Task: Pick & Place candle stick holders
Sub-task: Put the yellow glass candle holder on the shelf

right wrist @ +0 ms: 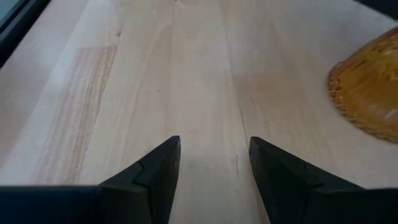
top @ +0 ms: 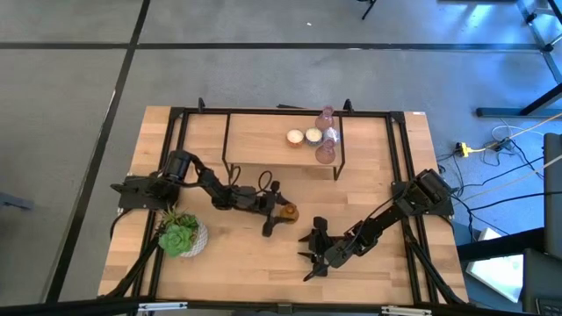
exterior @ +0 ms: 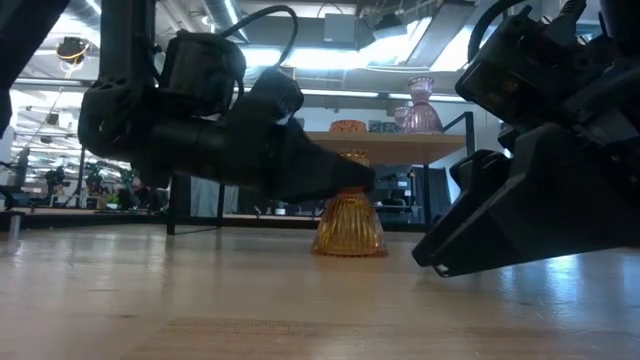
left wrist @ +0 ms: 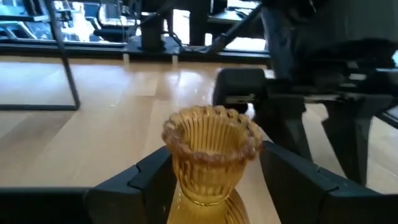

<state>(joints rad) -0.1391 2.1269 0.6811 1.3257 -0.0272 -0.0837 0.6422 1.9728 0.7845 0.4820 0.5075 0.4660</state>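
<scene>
The amber-gold candle stick holder (left wrist: 211,158) stands upright on its flared base on the wooden table (top: 237,263), near the middle (top: 288,211). My left gripper (top: 270,209) is open. Its two fingers (left wrist: 146,183) stand on either side of the holder's bowl and stem, low over the table. I cannot tell whether they touch it. In the low view the gripper hides the holder just below its top (exterior: 348,225) rim. My right gripper (top: 312,252) is open and empty, low over the table on the near right of the holder. The holder's base shows at the edge of the right wrist view (right wrist: 367,87).
A black-framed wooden shelf (top: 263,140) stands at the table's far side. It carries several other holders, among them a cream-white one (top: 295,136), a pinkish one (top: 325,154) and clear glass ones (top: 329,133). A green succulent in a white pot (top: 182,235) stands at the near left.
</scene>
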